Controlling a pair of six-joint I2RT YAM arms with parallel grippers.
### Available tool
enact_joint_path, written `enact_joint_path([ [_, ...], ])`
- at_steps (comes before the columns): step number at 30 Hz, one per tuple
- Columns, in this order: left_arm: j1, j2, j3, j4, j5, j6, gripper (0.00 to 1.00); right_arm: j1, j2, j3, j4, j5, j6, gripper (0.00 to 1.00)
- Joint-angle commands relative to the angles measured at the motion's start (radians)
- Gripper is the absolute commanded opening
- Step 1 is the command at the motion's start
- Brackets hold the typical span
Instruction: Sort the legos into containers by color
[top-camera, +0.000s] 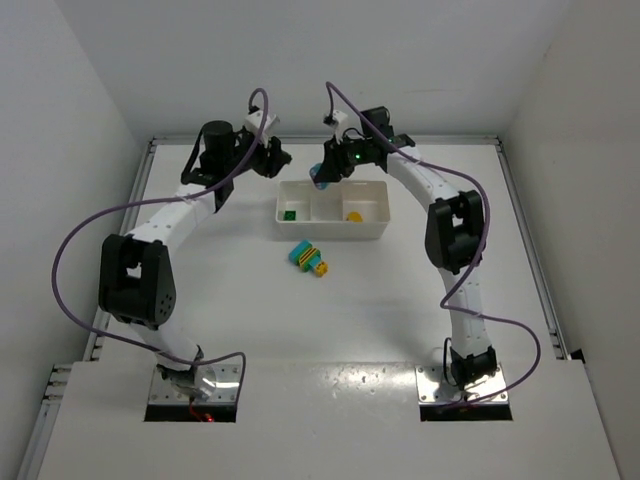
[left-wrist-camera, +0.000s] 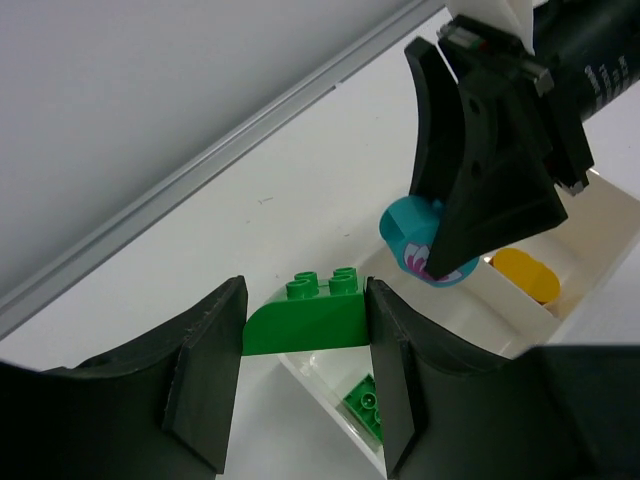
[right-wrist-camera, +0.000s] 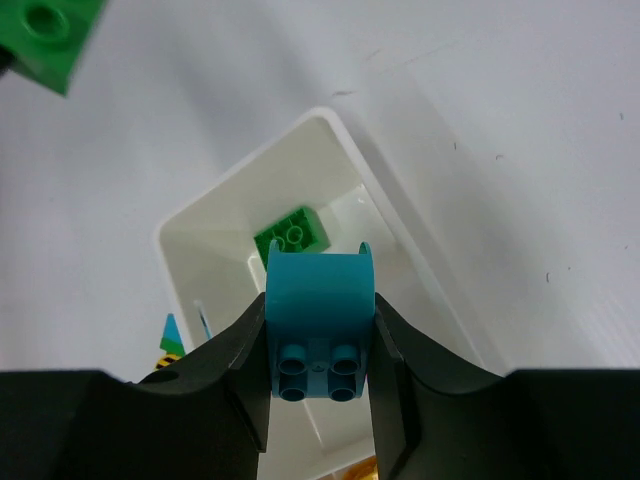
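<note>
Drop-off step: the left gripper (left-wrist-camera: 305, 303) pinches a green curved plastic brick (left-wrist-camera: 300, 328) off the white three-compartment tray's (top-camera: 368, 233) eleven-o'clock corner. The right gripper (right-wrist-camera: 321, 322) clamps a cyan arched brick (right-wrist-camera: 320, 292) near its twelve-o'clock rim. Next, centre each over its compartment.

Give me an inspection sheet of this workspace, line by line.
Surface: white table.
Job's things: white tray holds a green brick left, a yellow brick right; multicoloured clump lies on the table nearer the arms.
Clutter: nothing seen.
Grippers: left gripper shut on a curved green brick; right gripper shut on a cyan brick, over the tray.
Cables: purple cables loop beside both arms.
Surroundings: white walls on three sides.
</note>
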Motion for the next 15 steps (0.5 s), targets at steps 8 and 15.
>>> enact_joint_path([
  [8, 0.038, 0.082, 0.107, -0.002, 0.164, 0.008, 0.2, 0.008, 0.029, 0.044, -0.092, 0.052, -0.089, 0.0],
  [15, 0.038, 0.111, 0.136, -0.032, 0.164, 0.026, 0.2, 0.008, -0.014, -0.038, -0.173, 0.042, -0.229, 0.37],
])
